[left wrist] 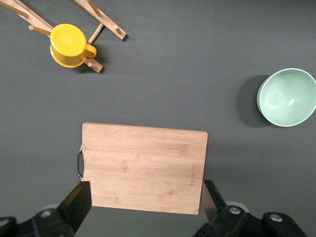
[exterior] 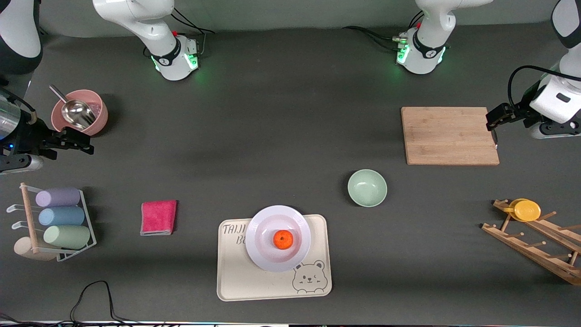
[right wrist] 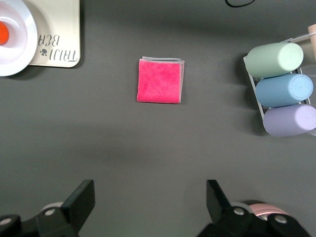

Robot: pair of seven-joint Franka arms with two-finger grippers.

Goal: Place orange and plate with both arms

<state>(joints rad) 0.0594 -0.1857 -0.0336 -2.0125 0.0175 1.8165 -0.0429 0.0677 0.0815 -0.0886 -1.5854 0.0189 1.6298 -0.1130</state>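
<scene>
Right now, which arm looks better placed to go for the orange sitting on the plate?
Probably the right one, narrowly. The orange rests on the plate on the bear tray; the right wrist view already catches them. The right gripper hangs beside the pink bowl, the left gripper at the cutting board. Both jaws open.

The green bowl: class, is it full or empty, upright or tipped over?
Empty and upright. The bowl shows a bare, pale green inside in both the front and left wrist views, its opening facing up.

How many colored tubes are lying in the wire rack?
4. The purple tube is farthest from the front camera, the blue tube is next, then the green tube, and the beige tube is nearest. None seem hidden.
</scene>
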